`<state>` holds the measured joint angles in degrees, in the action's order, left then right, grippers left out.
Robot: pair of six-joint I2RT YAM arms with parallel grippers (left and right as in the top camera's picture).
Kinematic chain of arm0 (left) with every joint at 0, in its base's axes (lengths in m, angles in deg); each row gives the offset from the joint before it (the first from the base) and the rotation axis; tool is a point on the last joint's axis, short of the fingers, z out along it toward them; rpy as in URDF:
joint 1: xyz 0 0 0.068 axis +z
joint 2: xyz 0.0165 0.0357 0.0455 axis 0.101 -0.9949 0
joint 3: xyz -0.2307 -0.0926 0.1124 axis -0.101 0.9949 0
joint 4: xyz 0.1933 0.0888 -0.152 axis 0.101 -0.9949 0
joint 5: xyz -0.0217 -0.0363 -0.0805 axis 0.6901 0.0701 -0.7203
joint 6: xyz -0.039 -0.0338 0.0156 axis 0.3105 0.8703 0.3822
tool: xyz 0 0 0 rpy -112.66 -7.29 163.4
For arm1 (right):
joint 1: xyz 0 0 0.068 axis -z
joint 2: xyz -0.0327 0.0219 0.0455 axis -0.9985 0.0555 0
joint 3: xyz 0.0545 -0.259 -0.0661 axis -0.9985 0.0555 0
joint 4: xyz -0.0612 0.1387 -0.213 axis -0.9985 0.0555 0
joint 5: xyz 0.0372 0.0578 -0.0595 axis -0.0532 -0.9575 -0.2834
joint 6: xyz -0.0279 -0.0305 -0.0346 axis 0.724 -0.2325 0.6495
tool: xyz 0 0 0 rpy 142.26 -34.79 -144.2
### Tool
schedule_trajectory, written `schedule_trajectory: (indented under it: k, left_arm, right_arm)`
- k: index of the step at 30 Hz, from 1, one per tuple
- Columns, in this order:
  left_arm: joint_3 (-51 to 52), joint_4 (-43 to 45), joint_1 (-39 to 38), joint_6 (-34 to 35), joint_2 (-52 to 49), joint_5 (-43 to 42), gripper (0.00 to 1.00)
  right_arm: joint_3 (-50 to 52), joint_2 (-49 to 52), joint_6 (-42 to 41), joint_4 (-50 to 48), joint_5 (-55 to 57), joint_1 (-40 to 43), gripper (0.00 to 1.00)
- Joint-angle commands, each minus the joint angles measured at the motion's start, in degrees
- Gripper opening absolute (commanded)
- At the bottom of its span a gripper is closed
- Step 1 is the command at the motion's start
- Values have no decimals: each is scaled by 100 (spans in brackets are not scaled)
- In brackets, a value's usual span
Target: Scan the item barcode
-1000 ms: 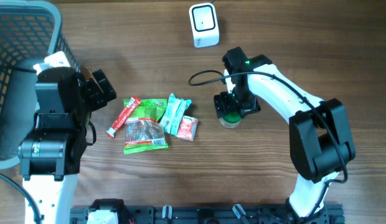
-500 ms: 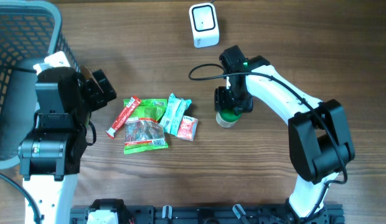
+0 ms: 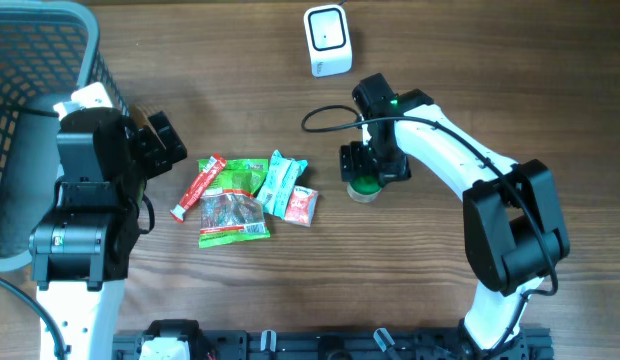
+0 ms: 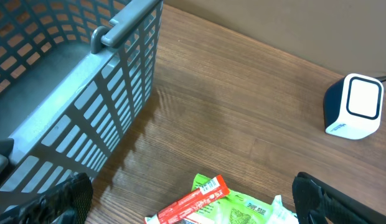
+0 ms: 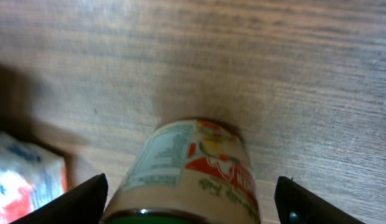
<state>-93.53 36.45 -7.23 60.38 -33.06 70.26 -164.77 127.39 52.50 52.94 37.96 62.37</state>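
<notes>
A: Is the basket [image 3: 90,50] holding anything?

B: Nothing is showing in the part I can see. The left gripper [image 3: 168,142] is waiting just beside it, spread wide.

A: And the right gripper [image 3: 370,168]?

B: It is hovering spread, pinching nothing. Packets [image 3: 245,200] are lying at its 9 o'clock, the scanner [image 3: 327,40] is sitting at its 12, and the jar [image 3: 364,186] is standing upright directly beneath, between its fingers. The right arm is much nearer.

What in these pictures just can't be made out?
Any barcode on the jar: right wrist view shows only part of its label, blurred; the bottom edge cuts off the rest.
Jar's body, overhead: mostly covered by the right gripper.
Print on the snack packets: too small overhead, cut off in left wrist view.
</notes>
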Motion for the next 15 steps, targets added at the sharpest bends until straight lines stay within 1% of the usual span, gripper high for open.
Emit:
schedule_trajectory:
  k: [1,5,7,11,15]
  left_arm:
    - [-79,15,33,-28,-4,52,100]
    - [-79,13,33,-28,-4,52,100]
    - [-79,13,33,-28,-4,52,100]
    - [-79,13,33,-28,-4,50,100]
    - [-79,13,33,-28,-4,52,100]
  right_arm:
    - [-129,-118,1003,151,-398,-33,86]
    - [-127,-116,1307,219,-352,-72,86]
    - [-127,-116,1285,223,-356,-72,84]
    - [-127,-116,610,188,-352,-72,77]
    - [-125,-116,-116,138,-260,-72,73]
